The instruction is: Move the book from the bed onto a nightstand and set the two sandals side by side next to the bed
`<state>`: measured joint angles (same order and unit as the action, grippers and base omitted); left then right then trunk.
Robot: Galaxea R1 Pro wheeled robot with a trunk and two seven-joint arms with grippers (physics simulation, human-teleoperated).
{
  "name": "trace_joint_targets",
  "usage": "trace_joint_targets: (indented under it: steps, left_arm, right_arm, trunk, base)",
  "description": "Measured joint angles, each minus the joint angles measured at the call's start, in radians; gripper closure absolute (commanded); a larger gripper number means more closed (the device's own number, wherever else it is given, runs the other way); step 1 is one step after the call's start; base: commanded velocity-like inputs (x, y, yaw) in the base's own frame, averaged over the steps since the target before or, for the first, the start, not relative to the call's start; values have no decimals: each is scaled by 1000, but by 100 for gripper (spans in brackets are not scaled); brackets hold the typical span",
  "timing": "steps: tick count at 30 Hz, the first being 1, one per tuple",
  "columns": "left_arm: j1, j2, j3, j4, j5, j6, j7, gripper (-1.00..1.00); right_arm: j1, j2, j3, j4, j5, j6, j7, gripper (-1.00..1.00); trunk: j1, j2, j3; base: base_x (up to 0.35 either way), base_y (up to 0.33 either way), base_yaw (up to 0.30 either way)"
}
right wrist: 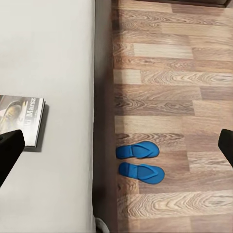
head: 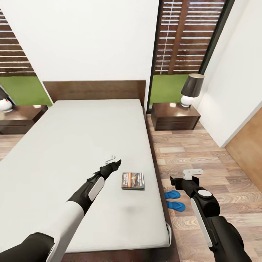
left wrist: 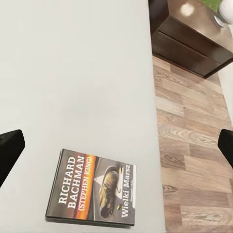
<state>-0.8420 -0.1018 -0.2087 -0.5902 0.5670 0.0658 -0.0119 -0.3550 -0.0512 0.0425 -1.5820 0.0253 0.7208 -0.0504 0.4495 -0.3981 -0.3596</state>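
The left arm reaches forward over the bed [head: 72,145], whose grey mattress carries one book [head: 133,181] lying flat near its right edge. Two nightstands flank the headboard; the right nightstand [head: 174,116] bears a lamp [head: 191,89]. On the wood floor [head: 218,174] just beside the bed lie two blue sandals [head: 175,200], side by side. Left hand [head: 115,163] hovers near the book, fingers spread, holding nothing. Right hand [head: 183,179] hangs above the sandals, likewise released and empty.

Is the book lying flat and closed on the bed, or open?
Closed and flat: the book lies cover up on the mattress, title and author lettering readable, no pages spread. The left tool hovers beside it.
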Motion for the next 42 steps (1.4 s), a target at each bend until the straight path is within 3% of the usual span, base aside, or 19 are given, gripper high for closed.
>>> trace_joint_targets:
  steps: [12, 27, 42]
  left_arm:
    - [0, 1, -1, -2, 11, -19, -6, -100]
    - [0, 3, -1, 39, 14, -36, -117, -100]
    - [-1, 3, -5, 74, 13, 2, -225, -100]
  right_arm:
    - [0, 0, -1, 0, 0, -1, 0, -100]
    - [0, 0, -2, 0, 0, -7, 0, -100]
    - [0, 0, -2, 0, 0, -8, 0, -100]
  trunk:
    - [0, 0, -20]
    - [0, 0, -44]
    - [0, 0, -69]
  base:
    - [0, 0, 0]
    - [0, 0, 0]
    - [0, 0, 0]
